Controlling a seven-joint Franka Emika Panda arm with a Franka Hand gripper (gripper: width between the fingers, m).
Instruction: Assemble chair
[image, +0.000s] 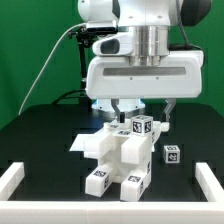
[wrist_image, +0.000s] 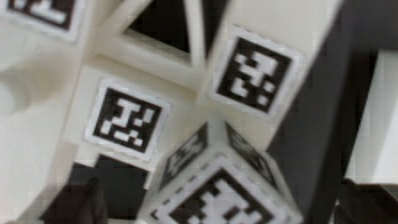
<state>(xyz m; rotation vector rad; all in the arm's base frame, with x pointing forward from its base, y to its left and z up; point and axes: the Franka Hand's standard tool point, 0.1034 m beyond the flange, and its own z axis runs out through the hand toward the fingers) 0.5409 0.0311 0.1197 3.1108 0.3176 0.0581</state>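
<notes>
The chair (image: 118, 158) stands at lower centre of the exterior frame on the black table (image: 40, 135), a chunky stack of white tagged pieces. Directly above it hangs the gripper (image: 143, 112), its fingers (image: 118, 108) spread wide on either side of the topmost block (image: 142, 126) and seemingly clear of it. A small loose cube (image: 172, 153) sits at centre right, apart from the chair. The wrist view adds only blurred tags (wrist_image: 128, 118), close up on white faces.
</notes>
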